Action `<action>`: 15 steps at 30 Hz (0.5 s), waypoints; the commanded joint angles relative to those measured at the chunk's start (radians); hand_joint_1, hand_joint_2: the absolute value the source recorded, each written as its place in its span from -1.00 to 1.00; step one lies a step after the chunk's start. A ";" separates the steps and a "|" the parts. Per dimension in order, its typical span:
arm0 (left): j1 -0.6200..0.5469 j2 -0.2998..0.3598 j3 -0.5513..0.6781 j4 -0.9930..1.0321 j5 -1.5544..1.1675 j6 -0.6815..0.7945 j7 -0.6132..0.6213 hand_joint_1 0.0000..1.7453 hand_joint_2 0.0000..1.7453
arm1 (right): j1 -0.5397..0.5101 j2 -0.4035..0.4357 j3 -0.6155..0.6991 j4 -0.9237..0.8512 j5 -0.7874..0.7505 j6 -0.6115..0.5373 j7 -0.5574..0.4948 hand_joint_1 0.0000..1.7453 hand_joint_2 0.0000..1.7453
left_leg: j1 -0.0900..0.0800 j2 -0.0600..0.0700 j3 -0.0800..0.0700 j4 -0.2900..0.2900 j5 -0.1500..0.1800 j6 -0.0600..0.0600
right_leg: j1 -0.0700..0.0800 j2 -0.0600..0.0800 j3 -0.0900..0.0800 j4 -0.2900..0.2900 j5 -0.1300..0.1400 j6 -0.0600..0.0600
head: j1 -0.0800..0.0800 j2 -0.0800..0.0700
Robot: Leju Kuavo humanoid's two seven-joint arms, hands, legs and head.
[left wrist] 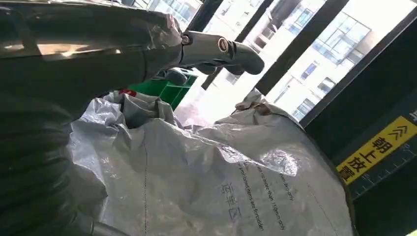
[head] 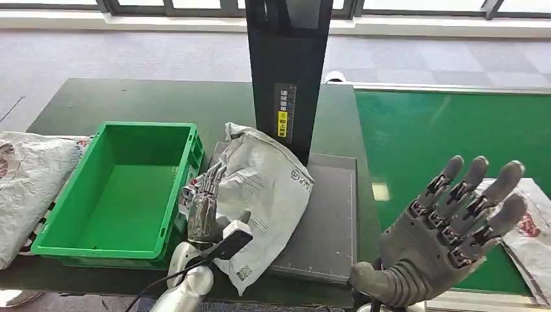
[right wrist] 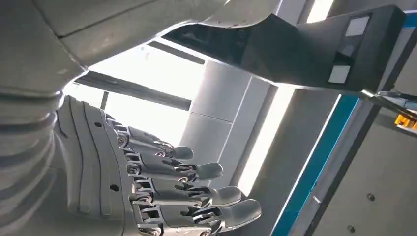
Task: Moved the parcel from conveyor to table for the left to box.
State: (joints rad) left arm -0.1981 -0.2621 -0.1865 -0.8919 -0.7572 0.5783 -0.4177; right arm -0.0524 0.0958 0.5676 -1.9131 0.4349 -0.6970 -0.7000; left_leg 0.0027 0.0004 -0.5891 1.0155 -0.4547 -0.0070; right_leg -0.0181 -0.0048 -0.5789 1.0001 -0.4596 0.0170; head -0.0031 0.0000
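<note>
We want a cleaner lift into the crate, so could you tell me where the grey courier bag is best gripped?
Grip the grey courier bag along its crumpled edge nearest the green crate, coming from the crate side, where the left hand already rests. The loose folds there give the fingers something to gather; the flat printed face probably offers little purchase.

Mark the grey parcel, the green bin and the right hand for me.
grey parcel [head: 269,188], head view, middle of its printed face.
green bin [head: 184,170], head view, its right wall.
right hand [head: 448,227], head view, palm, fingers spread.
</note>
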 commanded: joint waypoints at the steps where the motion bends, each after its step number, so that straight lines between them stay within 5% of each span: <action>1: -0.047 0.007 0.044 0.075 -0.010 -0.014 0.018 -1.00 1.00 | -0.010 -0.021 0.008 0.018 -0.001 -0.001 0.002 -1.00 1.00 | 0.001 0.000 0.002 -0.002 0.000 0.000 | 0.001 0.000 0.002 -0.003 0.001 -0.001 | 0.000 0.000; 3: -0.051 0.006 0.039 0.087 -0.019 -0.019 0.027 -1.00 1.00 | -0.013 -0.022 0.007 0.020 -0.001 -0.001 0.002 -1.00 1.00 | 0.001 0.000 0.001 -0.001 0.000 0.000 | 0.001 0.000 0.001 -0.001 0.000 -0.001 | 0.000 0.000; 4: -0.059 0.007 0.031 0.103 -0.035 -0.031 0.043 -1.00 -1.00 | -0.014 -0.022 0.008 0.020 0.000 -0.001 0.002 -1.00 1.00 | 0.001 0.000 0.001 -0.001 0.000 0.000 | 0.001 0.000 0.001 -0.002 0.001 -0.001 | 0.000 0.000; 6: -0.112 0.022 -0.060 0.230 -0.234 -0.124 0.235 -1.00 -1.00 | -0.029 -0.025 0.015 0.036 -0.011 -0.001 0.002 -1.00 1.00 | 0.001 -0.001 0.001 -0.001 0.001 0.000 | 0.001 0.000 0.002 -0.002 0.001 -0.001 | 0.000 0.000; 9: -0.149 0.011 -0.111 0.353 -0.336 -0.184 0.312 -1.00 -1.00 | -0.040 -0.021 0.015 0.049 -0.014 -0.001 0.002 -1.00 1.00 | 0.001 -0.002 0.002 -0.003 0.002 0.000 | 0.001 -0.002 0.003 -0.004 0.001 -0.001 | 0.000 0.000; 15: -0.153 0.004 -0.146 0.406 -0.372 -0.235 0.308 -1.00 -1.00 | -0.035 -0.026 0.017 0.049 -0.016 -0.001 0.002 -1.00 1.00 | 0.000 0.000 0.002 -0.001 0.000 0.000 | 0.000 0.000 0.003 -0.002 0.000 -0.001 | 0.000 0.000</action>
State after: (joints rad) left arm -0.2887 -0.2716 -0.2433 -0.6773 -1.1077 0.3743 -0.1228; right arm -0.0587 0.0958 0.5676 -1.9116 0.4234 -0.6970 -0.7000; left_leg 0.0026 0.0000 -0.5888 1.0156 -0.4544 -0.0067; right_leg -0.0183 -0.0051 -0.5778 1.0000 -0.4593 0.0172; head -0.0031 0.0000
